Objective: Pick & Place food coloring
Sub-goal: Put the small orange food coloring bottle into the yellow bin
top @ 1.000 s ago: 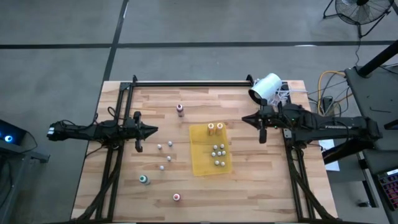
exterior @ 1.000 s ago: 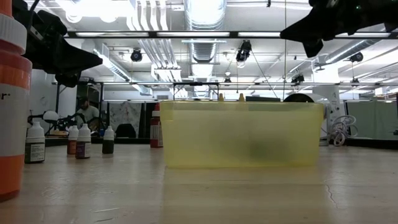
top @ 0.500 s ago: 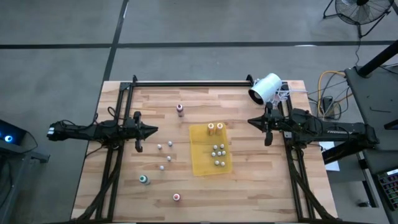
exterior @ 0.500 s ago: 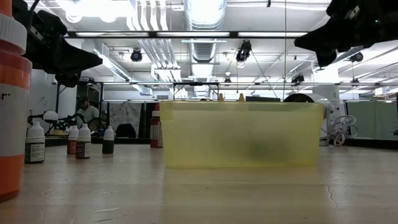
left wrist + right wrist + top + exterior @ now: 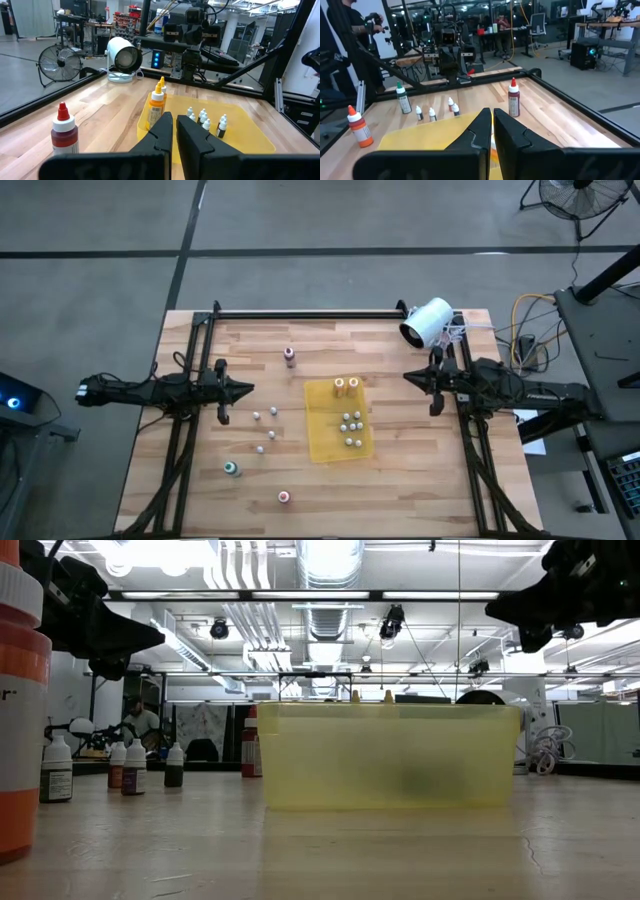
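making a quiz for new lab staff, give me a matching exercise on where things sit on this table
Things:
1. maroon-capped tall bottle
2. teal-capped tall bottle
3. two orange tall bottles
4. big white cylinder device

Places:
A. table's far right corner
B. in the shallow yellow plastic tray
C. bare wood, near side, left of tray
D. bare wood, far side, left of tray

Pairs: 1-D, 2-C, 3-B, 4-A

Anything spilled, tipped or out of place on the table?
Nothing spilled or tipped. Bottles stand upright, some in the yellow tray, others loose left of it. The white cylinder device stands on its base at the far right corner.
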Robot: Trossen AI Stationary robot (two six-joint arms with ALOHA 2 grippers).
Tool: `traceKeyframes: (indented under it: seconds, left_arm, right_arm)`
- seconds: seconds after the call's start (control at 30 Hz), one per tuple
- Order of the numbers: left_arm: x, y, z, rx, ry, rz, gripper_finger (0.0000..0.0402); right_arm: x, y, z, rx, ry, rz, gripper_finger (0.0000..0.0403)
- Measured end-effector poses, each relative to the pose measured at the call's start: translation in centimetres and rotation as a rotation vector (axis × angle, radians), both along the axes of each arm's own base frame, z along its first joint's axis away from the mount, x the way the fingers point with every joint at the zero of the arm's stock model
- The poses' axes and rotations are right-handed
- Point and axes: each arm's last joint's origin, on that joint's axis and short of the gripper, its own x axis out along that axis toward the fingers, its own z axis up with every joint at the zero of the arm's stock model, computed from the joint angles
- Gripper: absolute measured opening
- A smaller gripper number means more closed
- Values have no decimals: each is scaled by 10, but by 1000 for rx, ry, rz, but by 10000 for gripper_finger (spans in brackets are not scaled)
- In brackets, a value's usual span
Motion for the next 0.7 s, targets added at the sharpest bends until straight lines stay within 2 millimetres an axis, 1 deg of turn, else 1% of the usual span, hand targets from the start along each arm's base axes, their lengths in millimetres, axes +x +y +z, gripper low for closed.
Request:
traceKeyframes:
  seconds: [0.37,0.7]
  left_arm:
    - [0,0,0,0,0,0,0]
    - [0,0,0,0,0,0,0]
  right_arm:
    - [-1,0,-2,-2,-1,1,13]
    - [1,0,-14,2,32,1,13]
